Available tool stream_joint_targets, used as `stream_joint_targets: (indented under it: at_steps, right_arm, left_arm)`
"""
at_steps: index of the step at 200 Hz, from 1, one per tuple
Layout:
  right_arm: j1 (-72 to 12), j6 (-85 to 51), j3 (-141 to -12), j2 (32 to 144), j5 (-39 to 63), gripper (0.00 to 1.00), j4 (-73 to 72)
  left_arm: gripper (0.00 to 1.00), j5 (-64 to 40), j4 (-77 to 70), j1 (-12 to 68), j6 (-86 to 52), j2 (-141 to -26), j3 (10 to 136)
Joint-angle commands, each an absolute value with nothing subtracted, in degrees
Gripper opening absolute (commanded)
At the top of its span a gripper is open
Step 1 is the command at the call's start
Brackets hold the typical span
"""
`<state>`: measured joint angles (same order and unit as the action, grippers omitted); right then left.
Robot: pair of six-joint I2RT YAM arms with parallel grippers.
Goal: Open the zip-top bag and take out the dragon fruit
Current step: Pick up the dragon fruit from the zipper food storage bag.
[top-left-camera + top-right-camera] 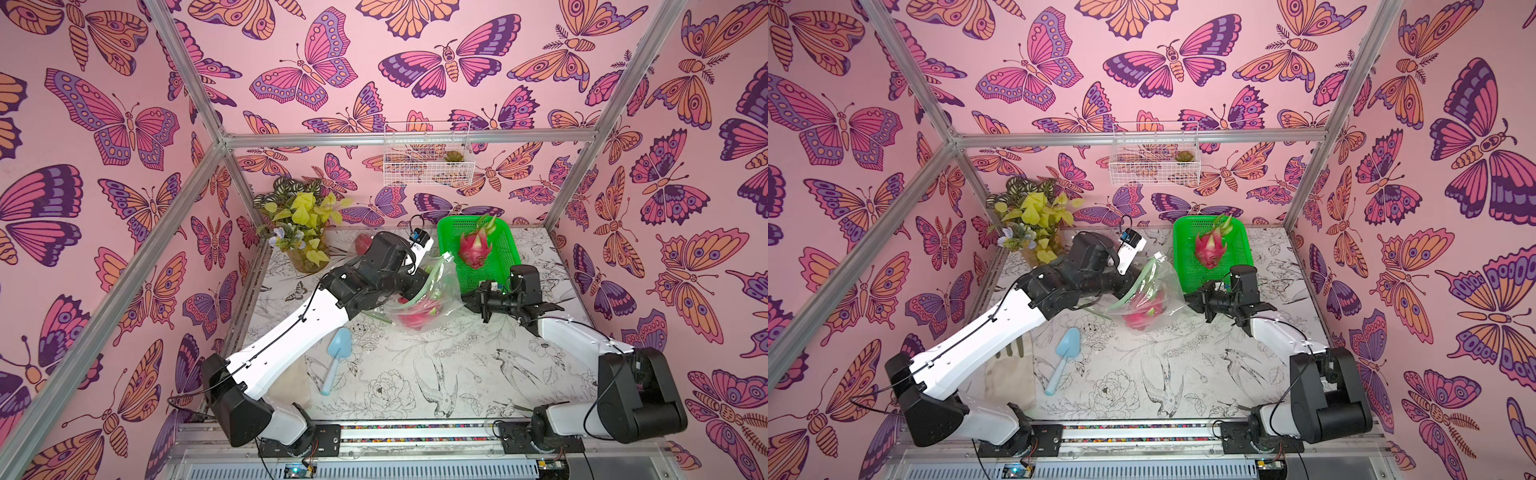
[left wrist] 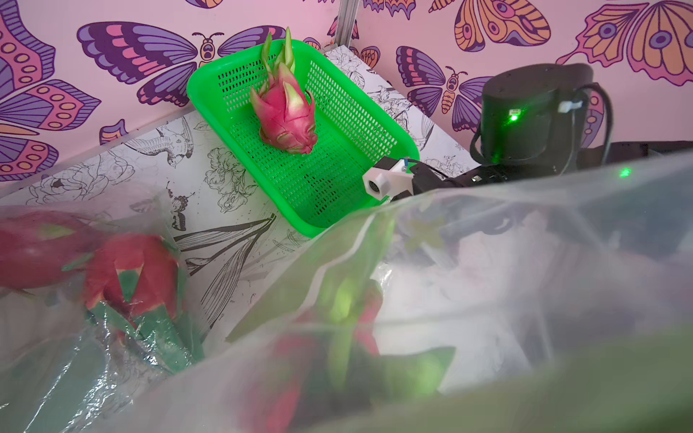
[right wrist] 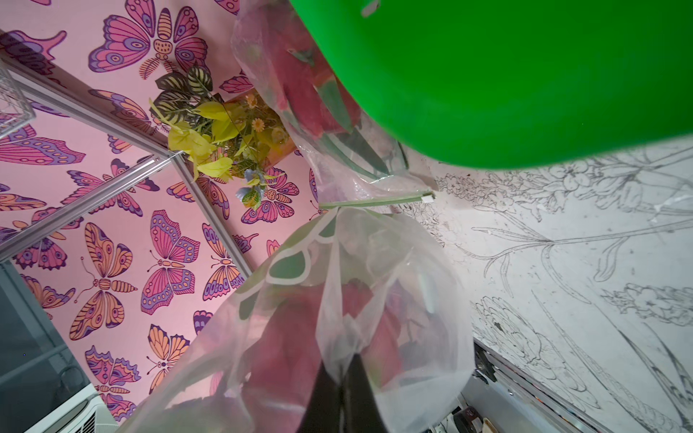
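Observation:
The clear zip-top bag (image 1: 428, 291) stands in mid-table with its green zip rim (image 3: 375, 202) raised, and red dragon fruit (image 1: 415, 318) lies inside. My left gripper (image 1: 424, 282) is at the bag's left rim. Plastic (image 2: 487, 262) hides its jaws in the left wrist view. My right gripper (image 3: 343, 369) is shut, pinching a fold of the bag's right side (image 3: 375, 281). Another dragon fruit (image 1: 476, 245) lies in the green basket (image 1: 446, 241). More red fruit wrapped in plastic (image 2: 135, 273) lies behind the left arm.
A blue trowel (image 1: 338, 353) lies on the table in front of the bag. A potted plant (image 1: 303, 224) stands in the back left corner. A white wire basket (image 1: 428, 153) hangs on the back wall, and a beige cloth (image 1: 1013, 374) lies under the left arm.

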<state>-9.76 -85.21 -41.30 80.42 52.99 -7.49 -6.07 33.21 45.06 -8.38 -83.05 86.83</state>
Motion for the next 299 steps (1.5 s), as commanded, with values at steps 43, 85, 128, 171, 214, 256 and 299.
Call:
stream_joint_targets:
  at_steps: [43, 85, 128, 171, 214, 256, 299]
  right_arm:
    - [-8.79, -73.41, -42.30, 85.52, 49.59, 0.00, 0.94]
    - [-8.87, -66.16, -44.39, 85.44, 46.68, 0.00, 8.83]
    - [-10.44, -57.45, -48.88, 83.01, 39.64, 0.00, 20.60]
    - [-11.11, -53.47, -49.83, 83.21, 35.39, 0.00, 25.33]
    - [-11.34, -52.33, -49.13, 83.84, 34.81, 0.00, 26.00]
    - [-11.90, -51.96, -49.78, 83.41, 34.00, 0.00, 27.35]
    - [-13.13, -51.82, -51.01, 83.80, 33.44, 0.00, 28.76]
  left_arm:
    - [0.00, -5.05, 34.76, 45.01, -7.76, -75.91, 90.90]
    - [0.00, -6.65, 34.28, 44.93, -8.43, -74.10, 93.72]
    - [0.00, -8.56, 32.52, 44.94, -9.90, -74.86, 95.94]
    - [0.00, -8.71, 32.52, 44.99, -9.33, -75.29, 101.41]
    - [0.00, -7.50, 32.52, 44.92, -7.36, -74.97, 105.36]
    - [0.00, -7.58, 32.52, 44.96, -6.19, -76.73, 109.62]
    - [0.00, -9.41, 30.88, 44.96, -5.55, -82.39, 114.66]
